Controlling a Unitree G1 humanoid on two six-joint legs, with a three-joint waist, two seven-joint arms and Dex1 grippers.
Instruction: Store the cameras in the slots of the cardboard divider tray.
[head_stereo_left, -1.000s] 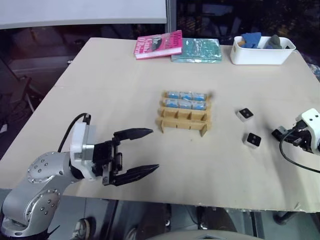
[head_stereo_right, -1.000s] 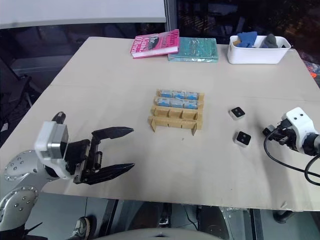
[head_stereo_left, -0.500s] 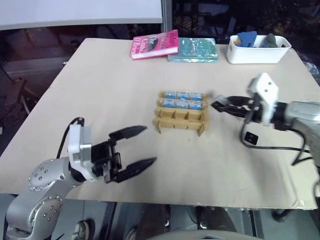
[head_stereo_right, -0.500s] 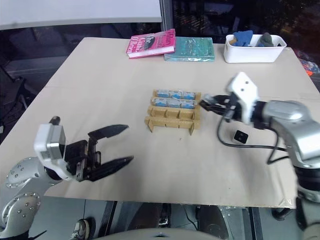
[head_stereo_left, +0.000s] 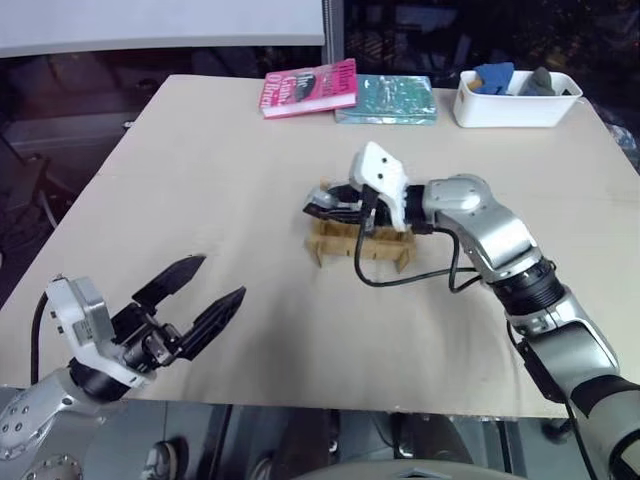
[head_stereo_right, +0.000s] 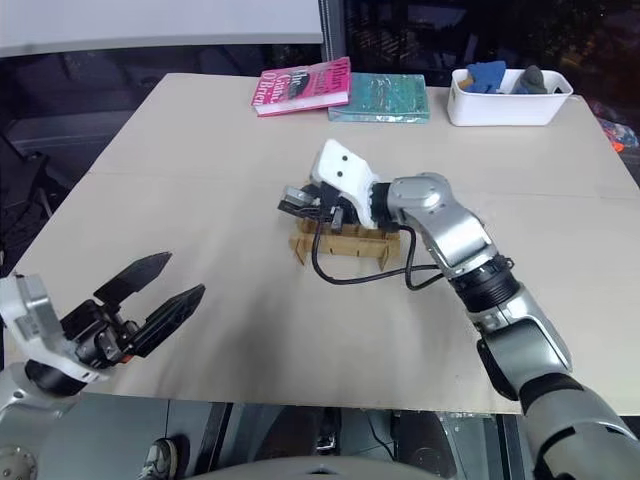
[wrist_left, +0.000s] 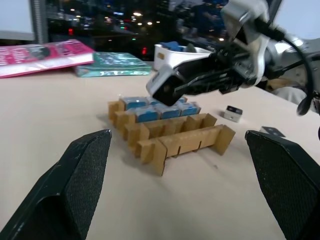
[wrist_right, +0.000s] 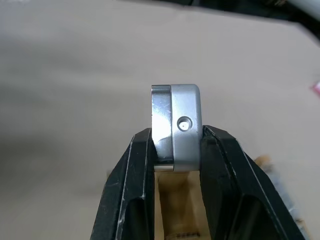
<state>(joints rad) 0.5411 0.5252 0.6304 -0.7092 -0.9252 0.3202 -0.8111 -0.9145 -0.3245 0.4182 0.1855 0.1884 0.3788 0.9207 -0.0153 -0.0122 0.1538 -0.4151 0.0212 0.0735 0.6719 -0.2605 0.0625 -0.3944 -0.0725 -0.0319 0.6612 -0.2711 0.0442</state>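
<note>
Over a tan table (head_stereo_left: 250, 150), right gripper (wrist_right: 176, 145) clamps a camera (wrist_right: 177, 125) above the cardboard divider tray (head_stereo_left: 362, 244); left gripper (head_stereo_left: 198, 290) gapes wide, empty.

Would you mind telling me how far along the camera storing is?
Done: the cardboard divider tray's two back rows hold cameras. In hand: the right end effector grips one camera above the tray. Left: its front row is empty, and two cameras lie on the table.
</note>
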